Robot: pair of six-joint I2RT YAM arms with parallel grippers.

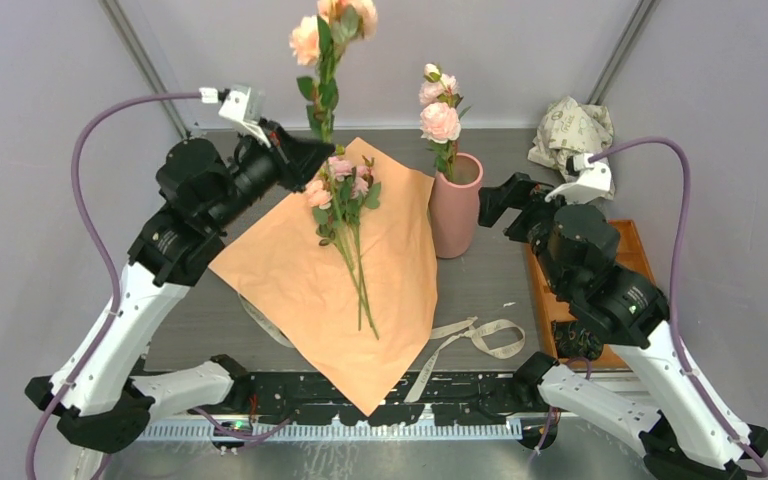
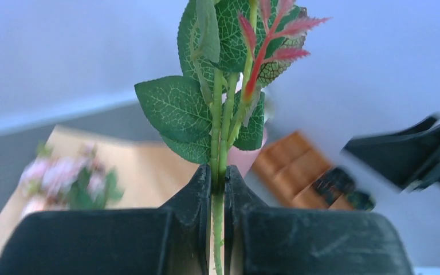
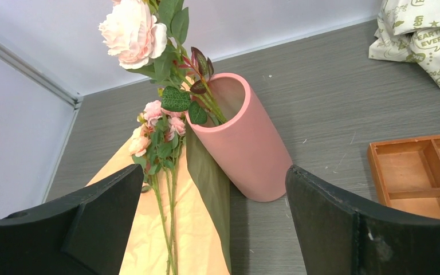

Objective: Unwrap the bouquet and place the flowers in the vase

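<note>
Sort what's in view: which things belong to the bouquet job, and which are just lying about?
Job: vase with one stem; raised stem in left gripper; loose stems; wrapping paper; ribbon.
Lying about: crumpled paper; tray.

Left hand (image 2: 218, 179) tight together, high — right hand (image 1: 497, 200) wide apart, lower.

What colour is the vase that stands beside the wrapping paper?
The vase is plain matte pink, best seen in the right wrist view.
</note>
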